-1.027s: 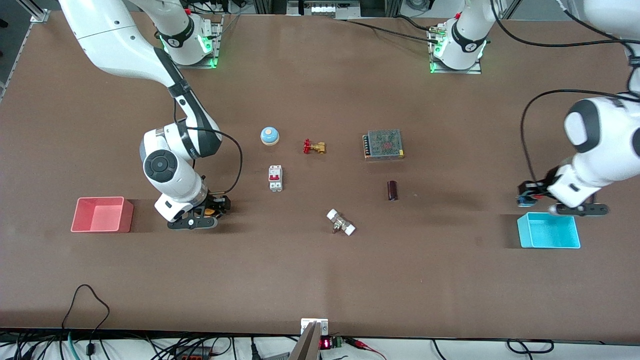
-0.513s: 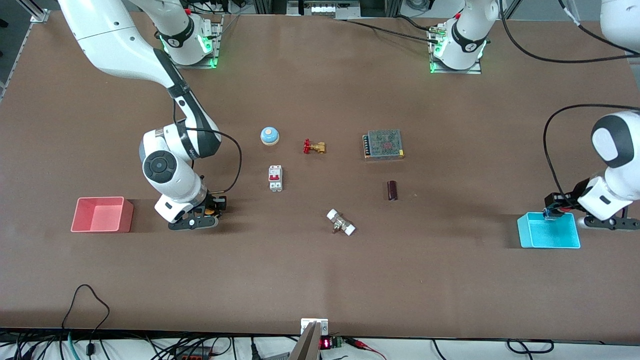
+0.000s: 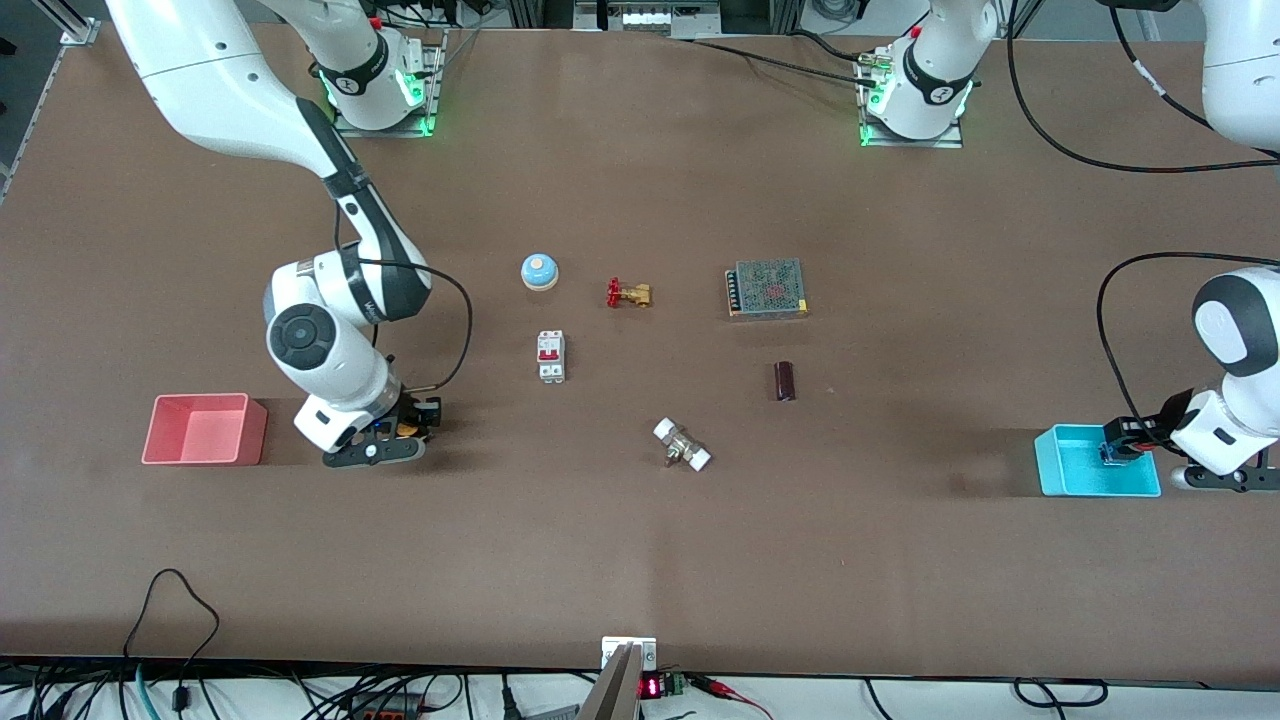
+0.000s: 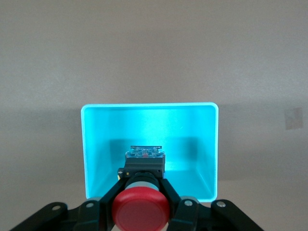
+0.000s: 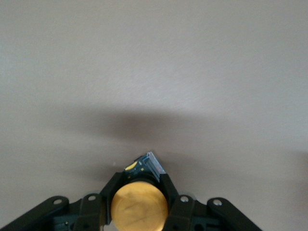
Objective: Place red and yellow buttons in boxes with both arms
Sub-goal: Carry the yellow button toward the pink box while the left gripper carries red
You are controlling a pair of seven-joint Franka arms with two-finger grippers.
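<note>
Left wrist view shows the left gripper [image 4: 141,211] pinching the red button [image 4: 141,208] by its dark body, with the open blue box [image 4: 149,150] directly under it. From the front camera this gripper [image 3: 1140,447] hangs over the edge of the blue box [image 3: 1075,478] at the left arm's end of the table. So this arm is at the carry-and-release step, I think. Its next move needs only a small centering over the box, a little descent and then spreading the fingers, so the button does not hit the rim.

The right gripper [image 5: 139,204] is pressed together on the yellow button [image 5: 139,208]; one corner of the button's body points down toward the bare table. In the front view this gripper [image 3: 400,432] is low over the table, just beside the pink box [image 3: 165,455] — not over it. Its step is the lift and transfer. It must rise and travel toward the pink box — the grip looks slightly crooked, so a slow move is safer.
</note>
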